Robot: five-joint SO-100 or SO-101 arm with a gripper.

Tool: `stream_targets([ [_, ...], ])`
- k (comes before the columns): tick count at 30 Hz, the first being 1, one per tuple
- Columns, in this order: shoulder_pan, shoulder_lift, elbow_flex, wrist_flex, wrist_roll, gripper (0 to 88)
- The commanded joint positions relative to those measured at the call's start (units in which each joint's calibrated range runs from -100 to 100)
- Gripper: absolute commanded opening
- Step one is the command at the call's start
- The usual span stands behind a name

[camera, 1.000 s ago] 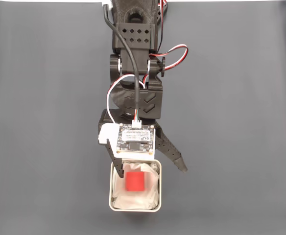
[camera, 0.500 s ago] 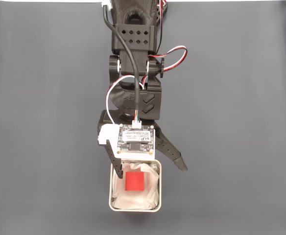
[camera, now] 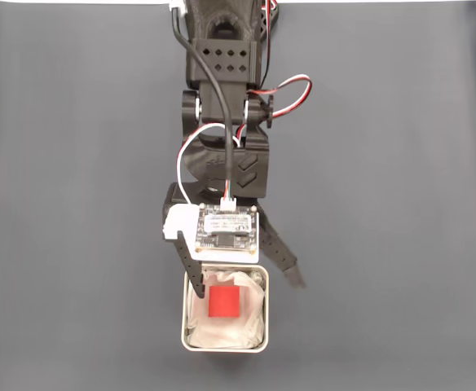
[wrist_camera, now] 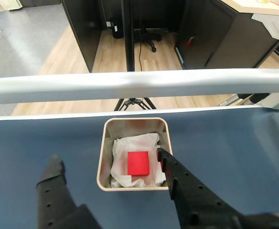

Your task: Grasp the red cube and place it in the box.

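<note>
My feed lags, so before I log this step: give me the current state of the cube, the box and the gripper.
red cube: released, resting on the white lining inside the box, not gripped.
box: upright, open-topped, holding the cube.
gripper: open, one finger reaching over the box rim beside the cube, the other outside the box.
white lining: crumpled under the cube.

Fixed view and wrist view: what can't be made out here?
- Fixed view: the box's upper rim sits under the camera board.
- Wrist view: a finger overlaps the box's right wall; whether it touches the cube is unclear.
- Both views: the lining hides the box floor.
</note>
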Motion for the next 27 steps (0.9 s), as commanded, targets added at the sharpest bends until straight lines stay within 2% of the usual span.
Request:
stream_targets([
  [1,0.2,-5.8,-2.0,-0.6,-0.5,11.4],
  [4,-0.4,-10.9,-2.2,0.1,0.2,0.0],
  [9,-1.4,-24.8,5.1,1.2,0.3,0.0],
  [15,-2.3,-47.8,28.9,3.0,0.9,0.0],
  [22,-2.7,-74.2,56.8,14.4,1.0,0.0],
  [27,-2.7,-85.4,67.4,27.3,0.4,0.0],
])
